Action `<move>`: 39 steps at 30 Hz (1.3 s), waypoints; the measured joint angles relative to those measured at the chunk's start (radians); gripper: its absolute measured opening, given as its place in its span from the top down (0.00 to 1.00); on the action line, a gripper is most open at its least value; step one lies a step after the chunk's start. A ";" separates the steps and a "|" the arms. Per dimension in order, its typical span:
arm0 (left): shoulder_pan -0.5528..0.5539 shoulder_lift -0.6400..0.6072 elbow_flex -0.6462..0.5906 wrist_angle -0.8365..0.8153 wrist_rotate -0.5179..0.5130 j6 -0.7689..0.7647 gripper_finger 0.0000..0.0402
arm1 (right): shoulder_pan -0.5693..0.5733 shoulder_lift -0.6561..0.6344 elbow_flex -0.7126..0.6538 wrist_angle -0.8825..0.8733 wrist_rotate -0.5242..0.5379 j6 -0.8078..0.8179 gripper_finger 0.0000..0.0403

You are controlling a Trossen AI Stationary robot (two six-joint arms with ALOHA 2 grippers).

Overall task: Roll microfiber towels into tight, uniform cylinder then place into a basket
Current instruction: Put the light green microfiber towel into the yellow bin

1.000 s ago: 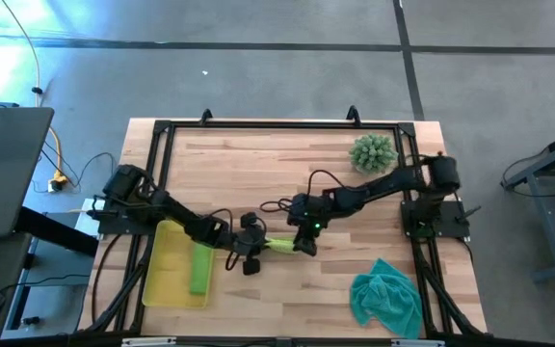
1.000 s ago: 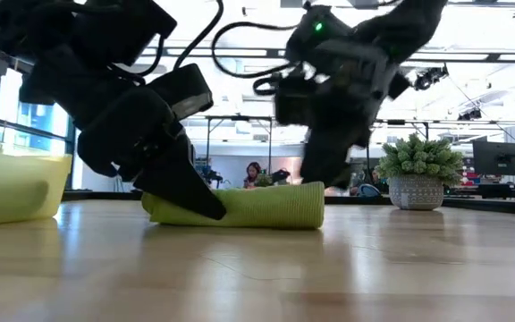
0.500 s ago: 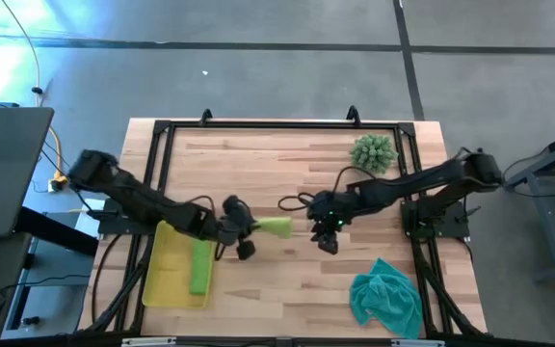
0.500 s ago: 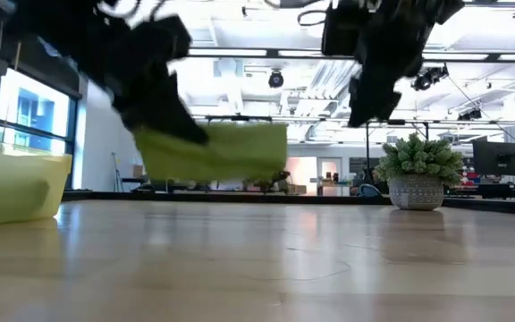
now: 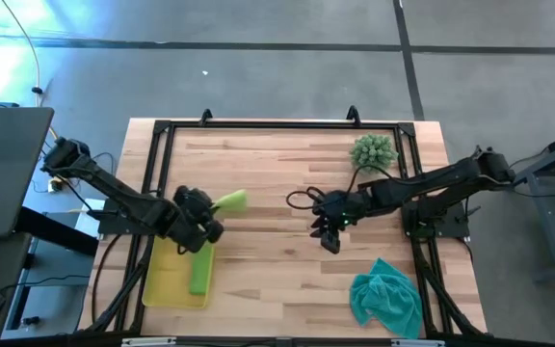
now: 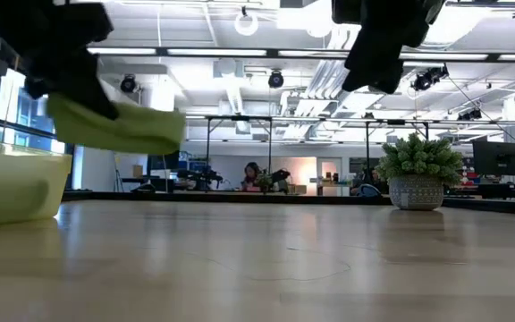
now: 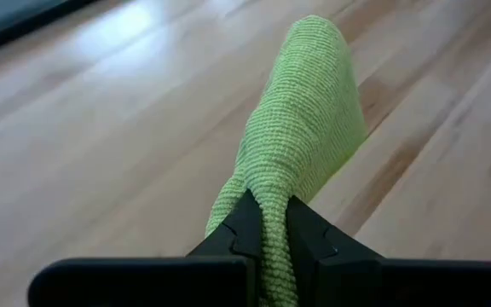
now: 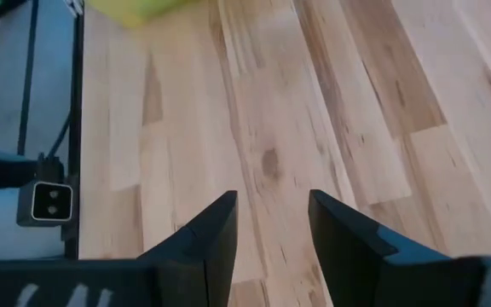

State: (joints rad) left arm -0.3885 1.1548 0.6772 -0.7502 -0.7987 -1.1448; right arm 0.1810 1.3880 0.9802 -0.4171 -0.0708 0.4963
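A rolled lime green microfiber towel (image 5: 231,201) hangs in the air over the table's left part, near the basket's far end, with my left gripper (image 5: 214,212) shut on it. The yellow basket (image 5: 162,280) stands at the near left; a second lime green roll (image 5: 200,271) lies in it. A teal towel (image 5: 385,297) lies crumpled at the near right. My right gripper (image 5: 326,237) hovers open right of the table's middle, with nothing between its fingers (image 8: 216,234). My left gripper pinches one end of the lime green roll (image 7: 273,223) between its two fingers. The roll sticks out forward past the fingertips, in line with them. It is lifted clear of the table (image 6: 119,130) and lies nearly level.
A spiky green plant in a pot (image 5: 372,151) stands at the far right. A black frame (image 5: 277,123) runs along the table's edges. Bare wood lies between the two grippers.
My left gripper has lifted the lime green roll off the table and carried it left toward the basket, turning as it went. The roll now hangs clear of the wood. My right gripper has risen and drawn back toward the right, away from the roll.
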 joint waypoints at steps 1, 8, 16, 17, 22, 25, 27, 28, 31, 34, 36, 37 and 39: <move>-0.009 0.000 0.001 -0.050 0.016 -0.052 0.98 | 0.003 0.000 0.000 -0.002 0.000 0.008 0.65; -0.059 0.002 0.001 -0.316 0.190 -0.330 0.98 | 0.037 0.000 0.000 -0.005 0.046 0.057 0.65; -0.127 0.024 0.180 -0.666 0.205 -0.503 0.98 | 0.058 0.000 0.000 -0.004 0.097 0.057 0.65; -0.137 0.039 0.207 -0.699 0.215 -0.526 0.98 | 0.058 0.000 0.000 -0.003 0.097 0.057 0.65; -0.188 0.166 0.291 -0.784 0.367 -0.576 0.98 | 0.058 0.000 0.000 0.005 0.098 0.055 0.65; -0.222 0.271 0.339 -0.818 0.440 -0.612 0.98 | 0.058 0.000 0.000 0.011 0.098 0.041 0.65; -0.246 0.339 0.369 -0.817 0.480 -0.626 0.98 | 0.056 0.000 0.000 0.021 0.098 0.037 0.65; -0.257 0.370 0.387 -0.821 0.495 -0.638 0.98 | 0.056 0.000 0.000 0.022 0.098 0.038 0.65; -0.297 0.463 0.434 -0.821 0.539 -0.680 0.98 | 0.056 0.000 0.000 0.020 0.098 0.038 0.65; -0.333 0.550 0.471 -0.821 0.589 -0.735 0.98 | 0.057 0.000 0.000 0.021 0.098 0.038 0.65; -0.353 0.603 0.493 -0.821 0.625 -0.766 0.98 | 0.057 0.000 0.000 0.024 0.098 0.038 0.65; -0.360 0.629 0.505 -0.821 0.640 -0.779 0.98 | 0.057 0.000 0.000 0.023 0.098 0.038 0.65; -0.377 0.675 0.523 -0.821 0.659 -0.799 0.98 | 0.057 0.000 0.000 0.026 0.098 0.038 0.65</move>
State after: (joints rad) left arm -0.7659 1.8295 1.2001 -1.5716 -0.1398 -1.9441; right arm 0.2382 1.3876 0.9806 -0.3916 0.0273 0.5343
